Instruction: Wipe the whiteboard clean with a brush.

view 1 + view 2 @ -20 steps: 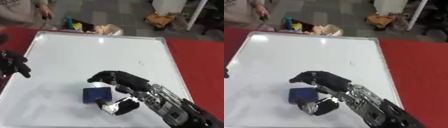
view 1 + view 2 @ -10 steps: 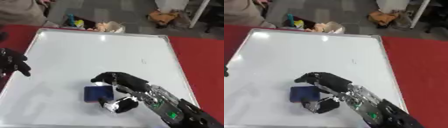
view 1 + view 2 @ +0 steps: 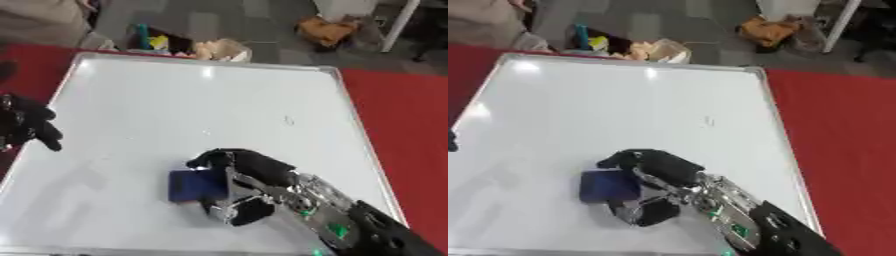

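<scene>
The right hand [image 3: 249, 172] is grasping the blue brush [image 3: 194, 185], with fingers curled over its far edge and the thumb closing in from below, and is holding it flat on the lower middle of the whiteboard [image 3: 175, 105]. Compared with a second ago, hand and brush have come down to the board; the whole picture is showing a small shift, which is judged to be the head tilting. The meaning for the task is that little or no wiping stroke is being made at this moment, and the grip is being kept. A small dark mark [image 3: 288, 120] is remaining on the board, up and to the right of the brush and well apart from it; a fainter speck [image 3: 206, 133] is showing nearer the middle. The wiping is therefore judged unfinished, and the next stroke is needing to carry the brush toward those marks. The left hand [image 3: 26, 127] is resting at the left edge, fingers relaxed and holding nothing. The board is lying on a red table [image 3: 402, 120].
</scene>
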{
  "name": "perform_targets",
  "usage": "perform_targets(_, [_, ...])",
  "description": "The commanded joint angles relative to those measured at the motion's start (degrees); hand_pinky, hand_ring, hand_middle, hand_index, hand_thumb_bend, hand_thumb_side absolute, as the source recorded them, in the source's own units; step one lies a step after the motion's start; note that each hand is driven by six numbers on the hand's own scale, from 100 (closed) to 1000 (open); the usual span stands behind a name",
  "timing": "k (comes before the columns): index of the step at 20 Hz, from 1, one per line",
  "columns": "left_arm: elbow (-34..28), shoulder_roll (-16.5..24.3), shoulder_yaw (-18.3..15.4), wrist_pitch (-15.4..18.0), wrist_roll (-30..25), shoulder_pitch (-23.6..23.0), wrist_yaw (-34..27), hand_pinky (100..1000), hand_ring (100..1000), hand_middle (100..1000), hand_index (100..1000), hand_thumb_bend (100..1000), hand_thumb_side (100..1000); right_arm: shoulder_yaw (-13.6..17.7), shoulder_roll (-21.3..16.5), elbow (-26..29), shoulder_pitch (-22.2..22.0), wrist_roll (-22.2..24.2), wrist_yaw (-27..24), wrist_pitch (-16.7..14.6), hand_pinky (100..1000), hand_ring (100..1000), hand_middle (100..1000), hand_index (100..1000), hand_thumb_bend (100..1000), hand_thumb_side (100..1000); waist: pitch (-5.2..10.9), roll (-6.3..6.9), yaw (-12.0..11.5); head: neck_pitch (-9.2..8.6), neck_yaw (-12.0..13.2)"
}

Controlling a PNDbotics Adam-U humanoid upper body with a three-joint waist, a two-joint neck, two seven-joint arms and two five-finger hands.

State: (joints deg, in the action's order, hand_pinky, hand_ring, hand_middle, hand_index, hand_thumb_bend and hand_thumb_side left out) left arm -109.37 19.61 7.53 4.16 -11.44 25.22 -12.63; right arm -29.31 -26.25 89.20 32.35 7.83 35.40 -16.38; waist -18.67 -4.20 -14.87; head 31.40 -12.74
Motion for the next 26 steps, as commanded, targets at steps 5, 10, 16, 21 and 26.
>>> perform_targets(5, [-1.36, 0.74, -0.06, 0.13, -0.30, 0.78, 0.02, 480, 531, 579, 1000, 271, 832, 0.33, -0.05, -0.73, 1.01, -0.47, 1.27, -0.73, 827, 866, 810, 946, 100, 702, 0.69, 0.42, -0.13, -0.24, -0.01])
perform_targets(10, [-1.49, 0.83, -0.06, 0.19, -0.38, 0.80, 0.01, 480, 531, 579, 1000, 270, 832, 0.32, 0.22, -1.76, 0.97, -0.78, 1.83, -0.97, 825, 859, 807, 945, 100, 711, 0.51, 0.35, -0.19, -0.14, 0.08])
perform_targets(16, [-1.50, 0.77, -0.04, 0.21, -0.50, 0.78, 0.06, 479, 531, 580, 1000, 270, 832, 0.35, 0.52, -3.01, 0.82, -1.13, 2.48, -1.12, 819, 853, 795, 943, 100, 714, 0.43, 0.26, -0.25, 0.01, 0.29])
perform_targets(21, [-1.51, 0.77, -0.03, 0.21, -0.55, 0.76, 0.07, 479, 530, 580, 1000, 270, 833, 0.38, 0.71, -3.79, 0.75, -1.25, 3.01, -1.21, 809, 848, 794, 942, 100, 695, 0.38, 0.27, -0.10, 0.30, 0.32])
perform_targets(26, [-1.49, 0.78, -0.07, 0.22, -0.60, 0.67, 0.10, 479, 530, 580, 1000, 271, 834, 0.37, 0.87, -4.43, 0.64, -1.17, 3.66, -1.39, 780, 822, 785, 941, 100, 680, 0.40, 0.19, -0.04, 0.51, 0.44])
